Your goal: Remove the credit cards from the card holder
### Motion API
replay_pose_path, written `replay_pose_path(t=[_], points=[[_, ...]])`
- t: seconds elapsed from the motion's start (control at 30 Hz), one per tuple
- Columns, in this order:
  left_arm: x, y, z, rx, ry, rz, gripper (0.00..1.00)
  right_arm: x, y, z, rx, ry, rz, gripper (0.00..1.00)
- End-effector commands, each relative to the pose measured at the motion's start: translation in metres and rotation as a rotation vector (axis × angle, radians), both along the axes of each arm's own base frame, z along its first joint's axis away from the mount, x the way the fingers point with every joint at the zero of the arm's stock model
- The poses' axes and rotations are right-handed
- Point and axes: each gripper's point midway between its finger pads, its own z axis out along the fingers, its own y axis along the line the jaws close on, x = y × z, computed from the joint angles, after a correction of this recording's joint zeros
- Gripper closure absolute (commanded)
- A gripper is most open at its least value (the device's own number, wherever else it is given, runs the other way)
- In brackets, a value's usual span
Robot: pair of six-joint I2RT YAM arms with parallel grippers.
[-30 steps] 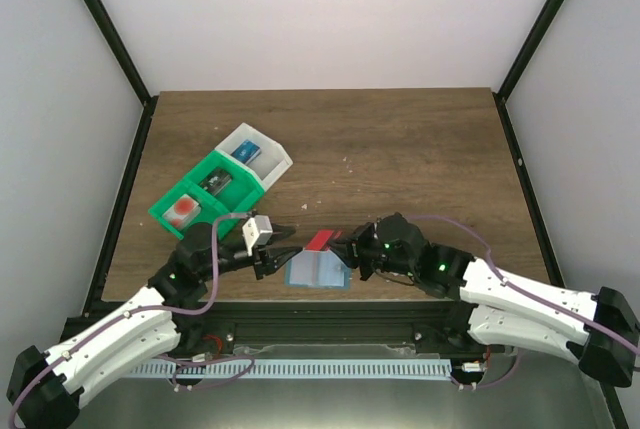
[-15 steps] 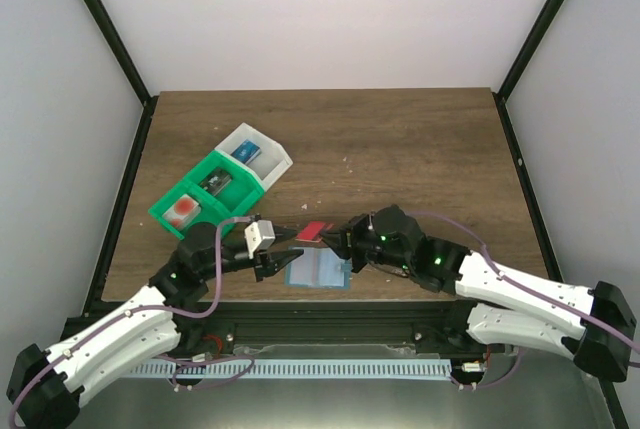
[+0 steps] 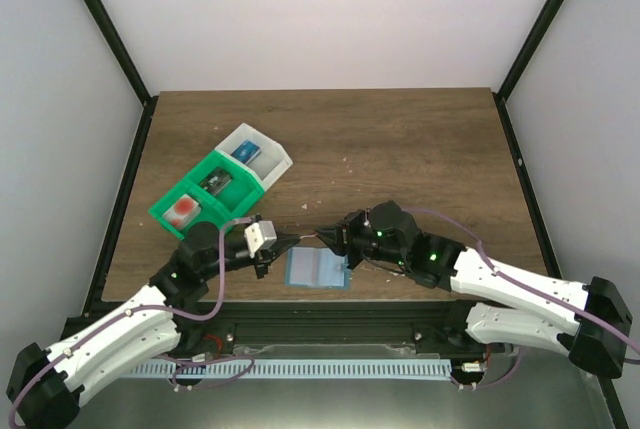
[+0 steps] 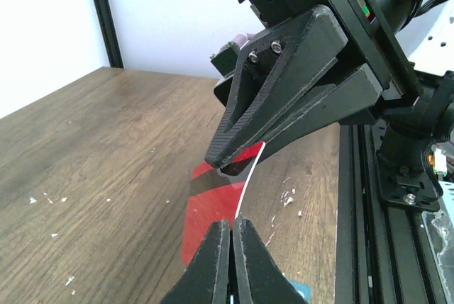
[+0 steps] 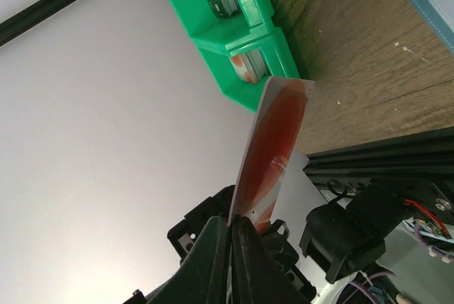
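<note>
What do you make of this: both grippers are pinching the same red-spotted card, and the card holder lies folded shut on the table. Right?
Not quite: the card holder lies open on the table, pale pockets up, as the top view shows. Both the left gripper and the right gripper are indeed shut on the same credit card.

Card holder [image 3: 317, 270] lies on the table [image 3: 420, 149] near its front edge; credit card [image 4: 213, 208] above it, between left gripper [image 4: 231, 224] and right gripper [image 5: 230, 222]; compartment tray [image 3: 215, 184] behind, leftward.
</note>
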Motion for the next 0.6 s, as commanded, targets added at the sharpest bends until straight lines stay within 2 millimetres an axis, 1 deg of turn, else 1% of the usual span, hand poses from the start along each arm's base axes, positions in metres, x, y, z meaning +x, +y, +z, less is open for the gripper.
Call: replay_pose_path(t=[0.0,0.07,0.3,0.37,0.53,0.57], points=[[0.002,0.000,0.016,-0.029,-0.030,0.013,1.00,0.003,0.004,0.024,0.060,-0.039,0.004,0.95],[0.007,0.001,0.016,-0.029,-0.024,0.037,1.00,0.003,0.002,0.024,0.057,-0.042,-0.002,0.86],[0.022,0.010,0.024,-0.065,0.012,0.149,1.00,0.007,-0.014,0.021,0.038,-0.115,-0.050,0.42],[0.031,0.016,0.026,-0.089,0.032,0.217,1.00,0.008,-0.020,0.018,0.024,-0.147,-0.059,0.32],[0.054,0.035,0.032,-0.152,0.108,0.395,1.00,0.006,-0.029,0.013,-0.012,-0.246,-0.046,0.01],[0.058,0.039,0.033,-0.163,0.125,0.427,1.00,0.005,-0.030,0.010,-0.022,-0.258,-0.037,0.00]])
